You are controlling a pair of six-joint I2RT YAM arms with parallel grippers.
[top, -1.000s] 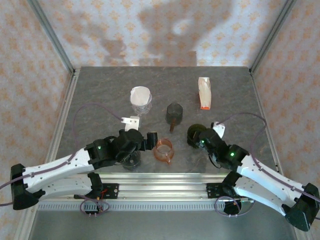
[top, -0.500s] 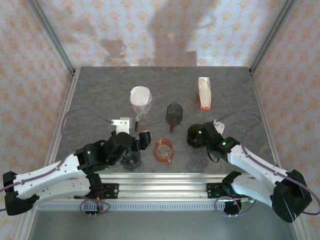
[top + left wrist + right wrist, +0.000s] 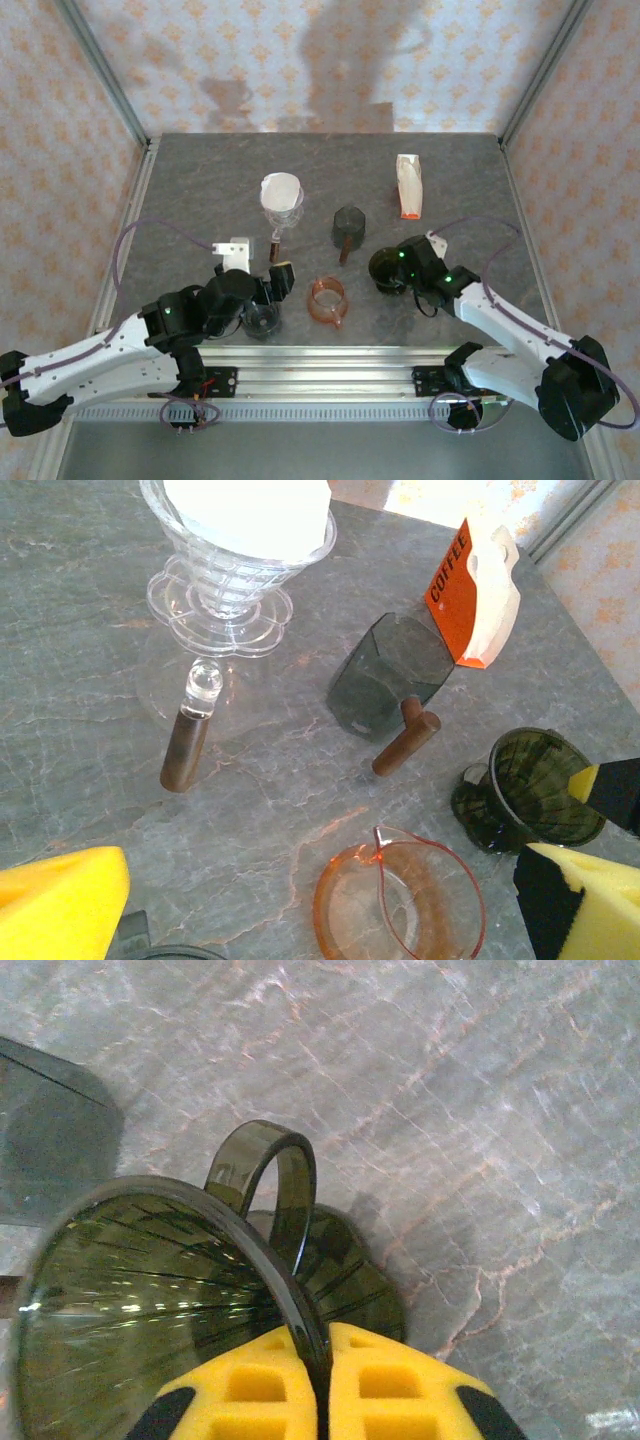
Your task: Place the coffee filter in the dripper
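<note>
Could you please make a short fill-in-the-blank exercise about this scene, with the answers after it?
The right gripper pinches the dark dripper by its ___. The filter in the clear dripper is ___ in colour. The left gripper is wide ___.
Answers: rim, white, open.

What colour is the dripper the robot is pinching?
The dripper is dark, see-through green. It shows best in the right wrist view.
</note>
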